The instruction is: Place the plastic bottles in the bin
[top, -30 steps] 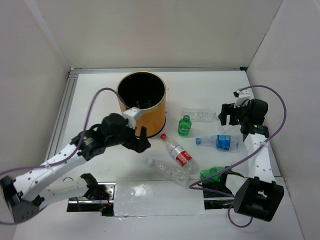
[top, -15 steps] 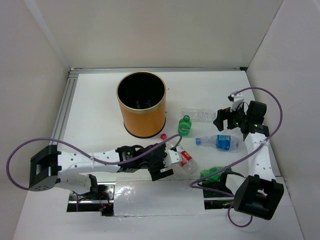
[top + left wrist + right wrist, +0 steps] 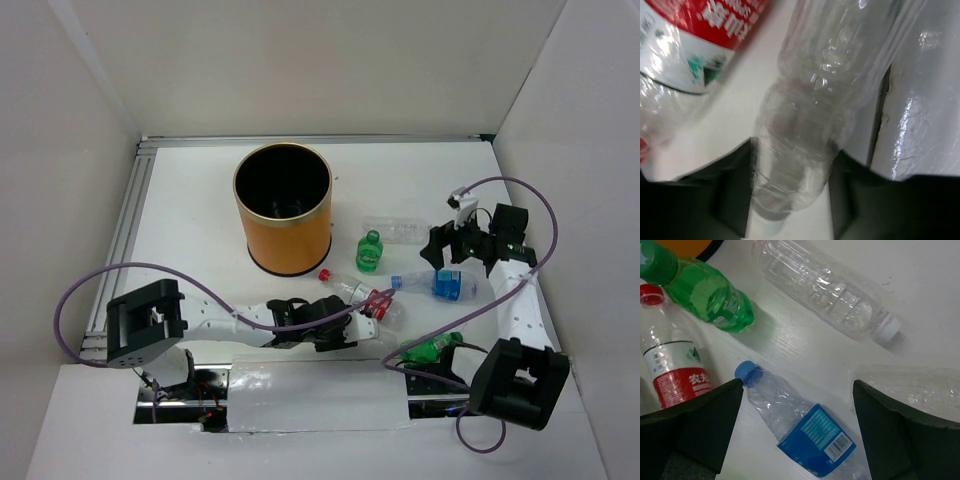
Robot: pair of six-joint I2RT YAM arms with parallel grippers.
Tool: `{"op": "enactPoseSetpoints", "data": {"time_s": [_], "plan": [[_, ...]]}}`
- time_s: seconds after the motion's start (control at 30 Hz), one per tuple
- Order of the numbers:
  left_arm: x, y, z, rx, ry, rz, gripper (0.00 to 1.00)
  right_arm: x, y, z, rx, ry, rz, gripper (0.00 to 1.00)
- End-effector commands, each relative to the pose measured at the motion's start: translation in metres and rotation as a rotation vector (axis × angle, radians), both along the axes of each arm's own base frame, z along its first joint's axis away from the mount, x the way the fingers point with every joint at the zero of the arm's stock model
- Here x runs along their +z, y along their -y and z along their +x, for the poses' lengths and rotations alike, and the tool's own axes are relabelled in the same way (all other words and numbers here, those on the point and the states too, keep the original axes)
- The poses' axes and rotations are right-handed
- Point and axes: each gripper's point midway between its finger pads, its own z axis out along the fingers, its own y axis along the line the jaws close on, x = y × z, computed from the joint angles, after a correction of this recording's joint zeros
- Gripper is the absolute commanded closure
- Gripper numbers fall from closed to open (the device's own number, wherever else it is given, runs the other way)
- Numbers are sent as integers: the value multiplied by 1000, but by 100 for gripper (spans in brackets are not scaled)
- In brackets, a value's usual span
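Observation:
My left gripper (image 3: pixel 343 332) lies low near the table's front. In the left wrist view it (image 3: pixel 792 167) is shut on the neck end of a plain clear bottle (image 3: pixel 805 100), with both fingers against its sides. A red-label bottle (image 3: pixel 362 297) lies beside it. My right gripper (image 3: pixel 446 256) hangs open over a blue-label bottle (image 3: pixel 810 432), which lies flat between its fingers (image 3: pixel 710 415) without touching them. A green bottle (image 3: pixel 370 251) and another clear bottle (image 3: pixel 400 231) lie behind, and a second green bottle (image 3: pixel 430 347) sits by the right base. The orange bin (image 3: pixel 284 222) stands back left.
White walls close in the table on three sides. A metal rail (image 3: pixel 125 235) runs down the left edge. Shiny tape (image 3: pixel 310 390) covers the front edge between the bases. Purple cables loop off both arms. Another clear plastic (image 3: pixel 920 387) bottle lies just behind the blue-label bottle.
My left arm swung from beside the bin down to the front and closed on the plain clear bottle, nudging the red-label bottle. The right gripper drifted left and lower over the blue-label bottle.

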Motion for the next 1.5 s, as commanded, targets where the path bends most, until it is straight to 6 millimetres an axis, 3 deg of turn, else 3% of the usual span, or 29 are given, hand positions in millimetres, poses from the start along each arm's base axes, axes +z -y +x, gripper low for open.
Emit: {"op": "enactPoseSetpoints", "data": {"time_s": [0.0,0.03,0.07,0.2,0.23,0.3,0.33,0.43,0.47,0.5,0.57,0.6,0.7,0.73,0.77,0.8,0.83,0.9,0.93,1.03,1.07,1.17,1.3,1.33,1.4,1.43,1.47], "plan": [[19,11,-2,-6,1,-77,59,6,-7,-2,115,35,-19,3],[27,12,-4,6,-1,-83,98,2,-7,-3,123,23,-21,5],[35,13,-4,15,-7,-92,100,5,-8,-3,140,32,-23,5],[112,17,-2,55,27,-221,100,8,-11,-3,223,85,-48,13],[157,19,2,66,62,-316,100,11,-13,-4,246,97,-51,15],[200,9,10,113,116,-387,100,12,-13,-4,269,116,-56,21],[247,4,17,127,156,-492,100,13,-14,-4,283,130,-62,23],[312,-21,60,272,248,-628,100,10,-12,-4,303,150,-82,28],[343,-45,90,375,293,-703,100,8,-12,-4,309,157,-90,30],[371,-54,106,417,332,-810,100,8,-11,-3,323,172,-108,30],[397,-76,136,502,345,-935,100,4,-11,-5,343,177,-125,31],[408,-102,166,592,391,-980,100,3,-12,-7,351,175,-129,31],[421,-135,217,761,483,-1046,98,-3,-14,-11,380,170,-130,25],[392,-137,245,845,471,-983,98,-3,-14,-10,392,182,-145,21],[385,-142,258,892,452,-986,98,-8,-13,-13,395,168,-152,16],[374,-155,274,938,449,-968,91,-11,-13,-16,401,154,-159,4],[364,-157,282,950,435,-953,87,-17,-12,-20,412,131,-165,0],[333,-159,299,998,390,-899,78,-27,-11,-27,488,126,-227,0],[319,-159,301,1021,363,-867,64,-34,-12,-35,512,94,-227,0],[295,-164,309,1072,334,-804,39,-56,-12,-42,600,87,-318,0],[294,-165,308,1075,328,-794,24,-62,-11,-42,617,90,-347,0],[302,-168,305,1088,324,-793,0,-87,-13,-45,673,62,-413,0],[346,-154,276,1020,379,-821,0,-121,-16,-45,717,-3,-463,0],[348,-139,259,985,353,-807,0,-129,-18,-46,720,-17,-469,3],[353,-125,234,943,307,-821,0,-132,-13,-27,648,2,-497,14],[357,-122,214,945,240,-865,0,-134,-10,-24,633,-5,-502,24],[337,-106,194,919,162,-855,0,-131,-10,-21,631,5,-506,48]]}}
